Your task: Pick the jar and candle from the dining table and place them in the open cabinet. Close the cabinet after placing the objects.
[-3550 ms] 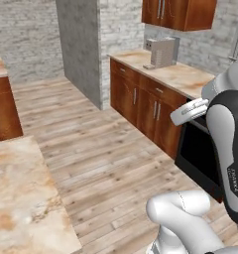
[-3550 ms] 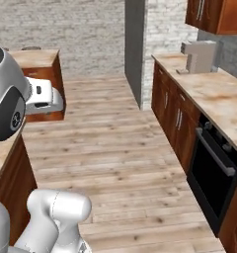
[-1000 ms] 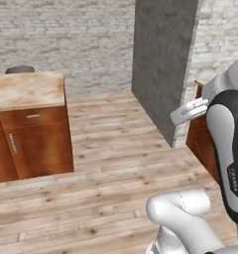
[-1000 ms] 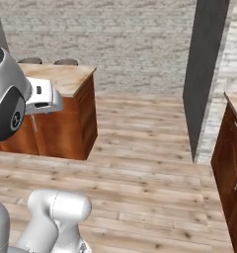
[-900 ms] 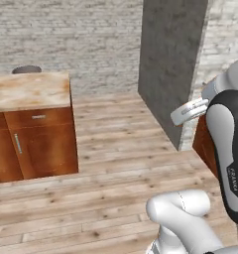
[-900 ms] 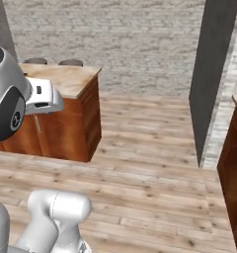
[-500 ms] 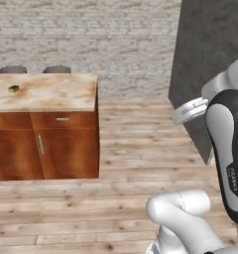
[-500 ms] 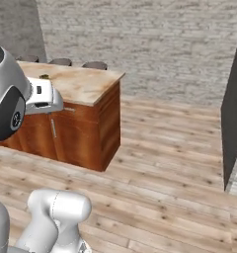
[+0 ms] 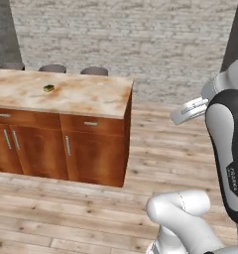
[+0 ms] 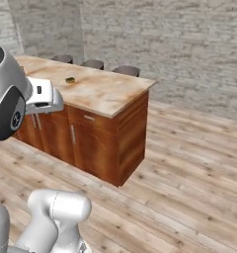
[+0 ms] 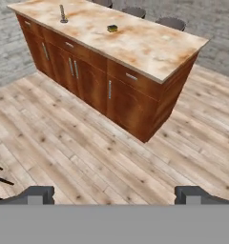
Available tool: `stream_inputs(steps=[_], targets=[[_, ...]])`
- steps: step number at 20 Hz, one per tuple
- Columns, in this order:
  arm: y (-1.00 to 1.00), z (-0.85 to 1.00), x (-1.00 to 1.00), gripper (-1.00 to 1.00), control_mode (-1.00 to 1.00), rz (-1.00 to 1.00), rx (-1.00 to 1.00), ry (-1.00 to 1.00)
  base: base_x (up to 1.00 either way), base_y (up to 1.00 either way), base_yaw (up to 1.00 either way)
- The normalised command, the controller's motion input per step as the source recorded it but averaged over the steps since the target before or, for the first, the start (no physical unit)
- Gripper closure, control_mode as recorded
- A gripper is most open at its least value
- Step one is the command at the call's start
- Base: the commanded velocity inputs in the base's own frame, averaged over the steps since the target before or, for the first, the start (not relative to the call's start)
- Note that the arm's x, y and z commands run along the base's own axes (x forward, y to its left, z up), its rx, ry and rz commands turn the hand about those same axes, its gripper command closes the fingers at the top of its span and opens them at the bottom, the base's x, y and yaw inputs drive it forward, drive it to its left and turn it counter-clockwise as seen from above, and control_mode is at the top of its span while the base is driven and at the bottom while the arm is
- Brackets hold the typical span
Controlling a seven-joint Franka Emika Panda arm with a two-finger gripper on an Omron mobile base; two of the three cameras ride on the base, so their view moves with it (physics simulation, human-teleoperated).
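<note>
Fingers (image 11: 114,194) spread wide, holding nothing, above plank floor (image 11: 64,147). Worktop (image 11: 145,45) ahead carries candle (image 11: 63,14) and a small dark item (image 11: 112,28); stools (image 11: 172,22) behind

Small obj (image 11: 112,28) mid dining table (image 11: 150,52), stools (image 11: 171,22) behind, pole (image 11: 63,14) far end

One long dining table (image 11: 150,52) with a marbled stone top and a reddish wood base. On top, two small things well apart: one thin upright candle (image 11: 63,14) on a little round dish near the far end, and one small squat object (image 11: 112,28), dark and yellowish, too small to identify. Behind the table, three round grey stools (image 11: 171,22) in a row; along the wood front, several silver handles (image 11: 109,89), some upright and some level, exact number unclear.
</note>
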Motion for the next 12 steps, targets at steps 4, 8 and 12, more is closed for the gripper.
stream_inputs(steps=[4,8,12], targets=[[0.00,0.00,0.00,-1.00,1.00,0.00,0.00,0.00,0.65,-0.01,0.42],[0.00,0.00,0.00,-1.00,1.00,0.00,0.00,0.00,0.61,0.00,0.45],[0.00,0.00,0.00,-1.00,1.00,0.00,0.00,0.00,0.58,0.00,0.45]])
